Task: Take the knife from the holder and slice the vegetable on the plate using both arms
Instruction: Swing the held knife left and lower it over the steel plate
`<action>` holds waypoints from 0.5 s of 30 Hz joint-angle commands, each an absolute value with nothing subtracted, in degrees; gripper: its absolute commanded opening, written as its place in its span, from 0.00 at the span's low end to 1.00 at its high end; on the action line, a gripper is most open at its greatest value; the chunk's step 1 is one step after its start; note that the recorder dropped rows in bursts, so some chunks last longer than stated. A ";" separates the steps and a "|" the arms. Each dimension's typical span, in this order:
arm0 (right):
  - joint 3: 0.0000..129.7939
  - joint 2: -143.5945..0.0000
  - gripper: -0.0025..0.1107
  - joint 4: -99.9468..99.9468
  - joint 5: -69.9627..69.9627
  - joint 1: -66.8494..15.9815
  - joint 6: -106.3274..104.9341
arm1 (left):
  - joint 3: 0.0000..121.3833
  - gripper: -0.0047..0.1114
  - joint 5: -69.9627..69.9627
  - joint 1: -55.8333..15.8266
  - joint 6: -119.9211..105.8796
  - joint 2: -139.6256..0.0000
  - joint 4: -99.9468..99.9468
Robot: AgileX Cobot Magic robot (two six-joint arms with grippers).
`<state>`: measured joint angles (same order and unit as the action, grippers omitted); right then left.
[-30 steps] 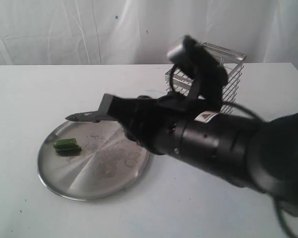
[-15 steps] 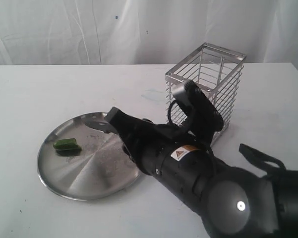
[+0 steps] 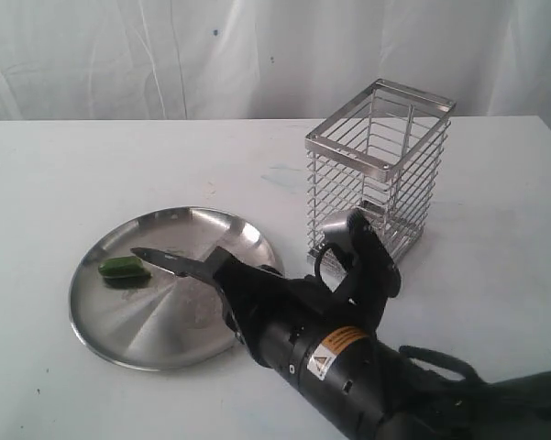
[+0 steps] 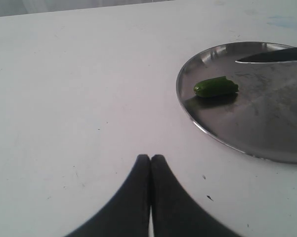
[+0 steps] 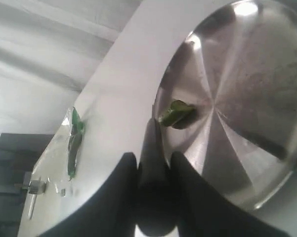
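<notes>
The first part looks done: the knife [image 3: 170, 262] is out of the holder [image 3: 385, 156], which stands upright at the back of the table [image 3: 73, 165] with nothing showing between its wire bars. The right gripper [image 3: 222, 275] has its jaws clamped on the black handle. It holds the blade low and roughly level over the plate [image 3: 101, 321], with the point aimed toward the vegetable [image 3: 124, 268].

The vegetable lies on the plate near the rim on the far side from the holder, and as far as I can see it is one green piece. The knife tip is close beside it. From the left wrist view there is a clear gap between them, so I would say no cut has begun. I cannot tell whether the blade touches the steel or hangs just above it.

The left gripper [image 4: 150, 163] has its fingers pressed together with nothing between them. It is over bare table beside the plate, well apart from the vegetable.

What is left, by my reckoning, is most of the real work: bringing the left arm in to steady the vegetable, setting the edge across it, and pressing down through it.
</notes>
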<state>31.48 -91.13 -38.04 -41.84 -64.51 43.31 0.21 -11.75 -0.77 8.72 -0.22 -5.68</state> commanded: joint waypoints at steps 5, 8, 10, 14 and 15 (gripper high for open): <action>26.01 -96.73 0.02 -37.20 -50.13 -64.49 54.85 | 0.00 0.04 -11.56 -2.96 8.75 0.00 -5.57; 25.38 -96.73 0.02 -32.45 -47.94 -64.49 54.82 | 0.00 0.04 -11.56 -2.96 8.75 0.00 -5.57; 25.38 -96.73 0.02 -31.94 -49.37 -64.49 53.54 | 0.00 0.04 -11.56 -3.45 8.75 0.00 -5.57; 25.38 -96.85 0.02 -32.89 -49.35 -64.49 47.96 | 0.00 0.04 -11.56 -4.71 8.75 0.00 -5.57; 25.38 -96.98 0.02 -33.29 -49.35 -64.49 47.16 | 0.00 0.04 -11.56 -4.83 8.75 0.00 -5.57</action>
<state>25.65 -96.77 -32.90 -48.05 -64.51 50.76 0.21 -11.75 -4.06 8.72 -0.22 -5.68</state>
